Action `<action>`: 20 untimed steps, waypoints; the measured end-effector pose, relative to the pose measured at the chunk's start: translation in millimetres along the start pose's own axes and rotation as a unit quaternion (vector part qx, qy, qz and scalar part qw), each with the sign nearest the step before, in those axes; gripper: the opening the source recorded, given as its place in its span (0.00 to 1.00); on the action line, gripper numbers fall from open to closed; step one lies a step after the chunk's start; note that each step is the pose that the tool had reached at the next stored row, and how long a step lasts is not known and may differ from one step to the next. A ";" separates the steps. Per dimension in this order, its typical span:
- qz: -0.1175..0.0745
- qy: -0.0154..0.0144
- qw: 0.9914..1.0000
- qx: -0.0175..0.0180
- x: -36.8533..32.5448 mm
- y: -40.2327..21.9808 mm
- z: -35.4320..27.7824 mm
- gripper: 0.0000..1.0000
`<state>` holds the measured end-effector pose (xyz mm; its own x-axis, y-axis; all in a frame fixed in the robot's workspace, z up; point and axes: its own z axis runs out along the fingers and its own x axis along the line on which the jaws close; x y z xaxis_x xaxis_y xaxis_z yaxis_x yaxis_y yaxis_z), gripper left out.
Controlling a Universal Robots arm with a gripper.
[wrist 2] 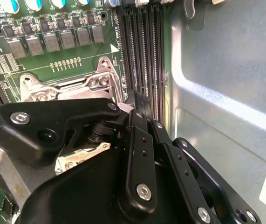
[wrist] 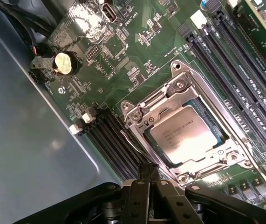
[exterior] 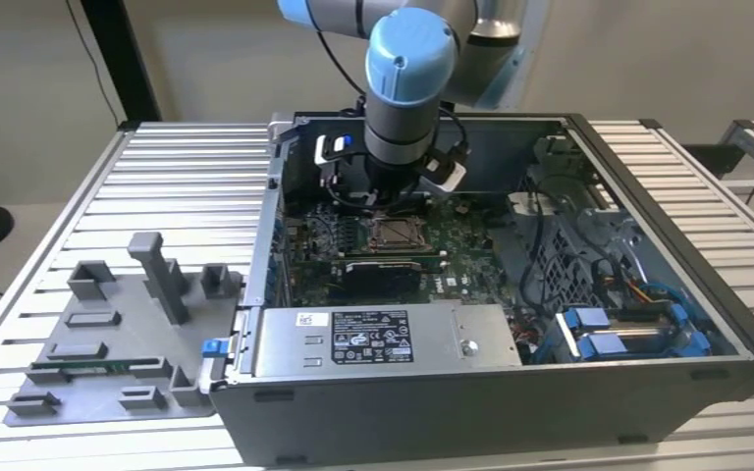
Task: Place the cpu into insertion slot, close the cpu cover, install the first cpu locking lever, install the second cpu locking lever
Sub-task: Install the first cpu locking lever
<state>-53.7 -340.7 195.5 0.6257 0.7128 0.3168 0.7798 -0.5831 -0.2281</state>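
Mobo [wrist: 123, 51] w/ cpu [wrist: 185, 136] in insertion slot [wrist: 209, 112].

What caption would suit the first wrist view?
The cpu seated in the insertion slot, framed by the cpu cover, gripper nearby.

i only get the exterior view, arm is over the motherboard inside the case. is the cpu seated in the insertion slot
Observer: Yes. In the first wrist view the cpu lies flat in the insertion slot, silvery face up.
Operator: and the cover, up or down
Observer: Down. The cpu cover lies closed over the cpu, which shows through its square window.
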 end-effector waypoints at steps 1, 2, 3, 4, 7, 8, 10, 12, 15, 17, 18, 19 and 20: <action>0.000 0.000 1.000 0.000 0.3 0.5 0.1 0.00; 0.000 0.000 1.000 0.000 0.6 0.9 0.2 0.00; 0.000 0.000 1.000 0.000 0.8 1.2 0.3 0.00; 0.000 0.000 1.000 0.000 1.0 1.5 0.4 0.00; 0.000 0.000 1.000 0.000 1.6 2.4 0.8 0.00; 0.000 0.000 1.000 0.000 1.7 2.6 0.9 0.00; 0.000 0.000 1.000 0.000 1.7 3.0 1.3 0.00; 0.000 0.000 1.000 0.000 1.9 3.3 1.6 0.00; 0.000 0.000 1.000 0.000 2.0 4.0 2.3 0.00; 0.000 0.000 1.000 0.000 2.2 4.5 2.6 0.00; 0.000 0.000 1.000 0.000 2.3 4.7 2.8 0.00; 0.000 0.000 1.000 0.000 2.4 4.8 2.9 0.00; 0.000 0.000 1.000 0.000 2.4 5.0 3.1 0.00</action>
<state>-48.2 -340.7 192.3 0.6257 0.7129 0.3168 0.7798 -0.5830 -0.2281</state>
